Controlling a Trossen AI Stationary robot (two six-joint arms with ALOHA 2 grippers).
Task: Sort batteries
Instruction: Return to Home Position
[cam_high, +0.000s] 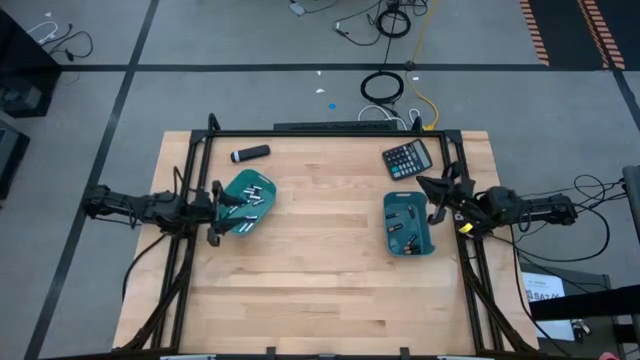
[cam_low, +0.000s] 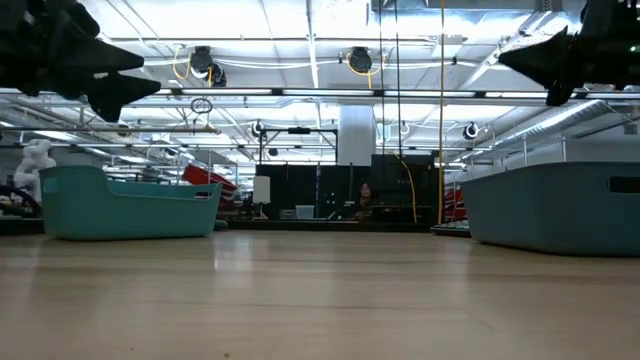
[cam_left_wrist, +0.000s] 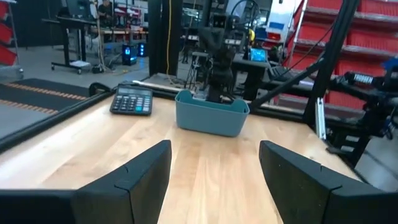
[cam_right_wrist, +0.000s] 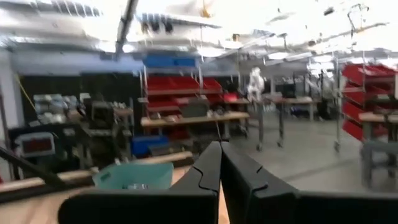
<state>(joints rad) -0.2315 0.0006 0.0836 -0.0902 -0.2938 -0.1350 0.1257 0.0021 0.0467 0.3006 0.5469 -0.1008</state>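
High view lays the whole wooden table (cam_high: 330, 290) out from above and is the only one that looks straight down into both teal trays. The left tray (cam_high: 262, 186) sits skewed near the left edge with the silvery batteries (cam_high: 250, 197) in it, and the right tray (cam_high: 390, 228) sits near the right edge with the dark batteries (cam_high: 405, 224) in it. A calculator (cam_high: 407, 158) lies beyond the right tray and a black marker-like cylinder (cam_high: 250, 153) beyond the left one. The left gripper (cam_high: 222, 212) hangs by the outer side of the left tray, and the right gripper (cam_high: 430, 190) is just beside the right tray's outer far corner. How the fingers stand is hard to read from up there. Left wrist view settles it for that arm: the left gripper (cam_left_wrist: 214, 149) is spread wide, with bare wood between its fingers and nothing held. It looks across at the right tray (cam_left_wrist: 211, 115), the calculator (cam_left_wrist: 132, 99) and the other arm behind them. Right wrist view shows the right gripper (cam_right_wrist: 220, 152) pressed together with nothing between the fingers, and the left tray (cam_right_wrist: 134, 175) far off. Low view has both tray walls, left (cam_low: 130, 208) and right (cam_low: 555, 208), hiding every battery. Well above the wood, it shows the left gripper (cam_low: 110, 75) forked and the right gripper (cam_low: 520, 55) drawn to a single point.
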